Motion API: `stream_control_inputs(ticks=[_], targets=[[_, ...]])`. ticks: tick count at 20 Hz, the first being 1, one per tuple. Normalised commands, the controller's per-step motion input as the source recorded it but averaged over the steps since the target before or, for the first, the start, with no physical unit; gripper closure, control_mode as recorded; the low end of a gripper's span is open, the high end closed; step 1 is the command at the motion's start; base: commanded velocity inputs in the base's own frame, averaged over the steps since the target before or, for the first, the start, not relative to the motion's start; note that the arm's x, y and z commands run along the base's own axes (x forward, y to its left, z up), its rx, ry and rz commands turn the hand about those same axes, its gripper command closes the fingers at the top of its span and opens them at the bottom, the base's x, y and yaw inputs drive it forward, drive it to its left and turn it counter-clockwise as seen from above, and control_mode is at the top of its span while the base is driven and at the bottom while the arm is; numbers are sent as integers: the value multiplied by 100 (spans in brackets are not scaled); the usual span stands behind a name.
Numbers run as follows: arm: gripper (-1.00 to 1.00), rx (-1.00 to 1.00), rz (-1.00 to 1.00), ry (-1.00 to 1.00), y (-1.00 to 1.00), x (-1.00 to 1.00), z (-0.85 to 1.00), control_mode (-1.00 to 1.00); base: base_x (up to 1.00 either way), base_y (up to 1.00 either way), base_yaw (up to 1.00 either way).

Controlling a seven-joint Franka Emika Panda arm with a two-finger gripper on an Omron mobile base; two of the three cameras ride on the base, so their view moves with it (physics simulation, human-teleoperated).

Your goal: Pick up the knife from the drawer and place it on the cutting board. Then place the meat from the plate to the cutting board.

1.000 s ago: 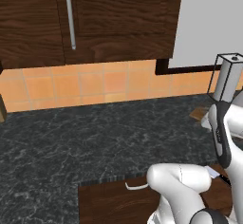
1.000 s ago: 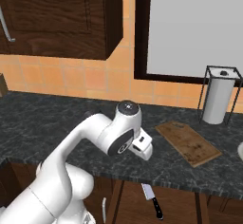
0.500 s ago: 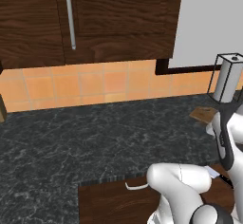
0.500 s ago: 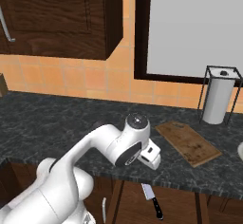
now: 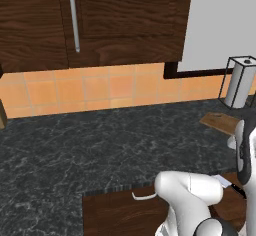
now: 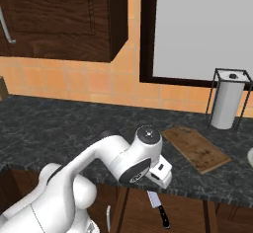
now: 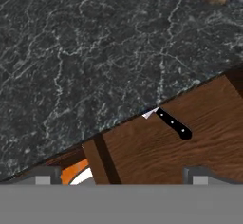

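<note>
The knife (image 7: 173, 123) lies in the open drawer (image 7: 190, 152). Its black handle is in plain sight, while the counter's edge covers most of the blade. From the right base it appears as knife (image 6: 159, 208) just below my hand, and from the left base as knife (image 5: 229, 185) beside the arm. My gripper (image 7: 121, 178) hovers above the drawer, open, with nothing between its fingertips (image 7: 199, 174). The brown cutting board (image 6: 197, 148) rests on the counter to the right, also cutting board (image 5: 220, 122). A pale sliver of the plate (image 6: 250, 157) shows at the right edge. The meat is out of view.
A paper towel roll in a wire holder (image 6: 226, 106) stands behind the board by the wall. The dark marble counter (image 5: 100, 145) stretches left. Dark wall cabinets (image 5: 90, 20) hang above it. My own white arm (image 6: 123, 163) arches over the counter's front edge.
The arm has swung right and a little lower, bringing the hand over the open drawer. The jaws have stayed wide apart, and the knife has not moved.
</note>
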Motion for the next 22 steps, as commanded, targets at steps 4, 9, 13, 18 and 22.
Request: stream_control_inputs(ticks=[4, 9, 13, 18, 22], targets=[[-100, 3, 5, 0, -2, -77, 2, -100, 0, 0, 0], [-100, -2, 1, 11, -16, -29, -1, -100, 0, 0, 0], [-100, -6, 0, 12, -13, -30, -6, -100, 0, 0, 0], [-100, 0, 1, 11, -16, -36, -3, -100, 0, 0, 0], [-100, 0, 0, 10, -15, -44, 0, -100, 0, 0, 0]])
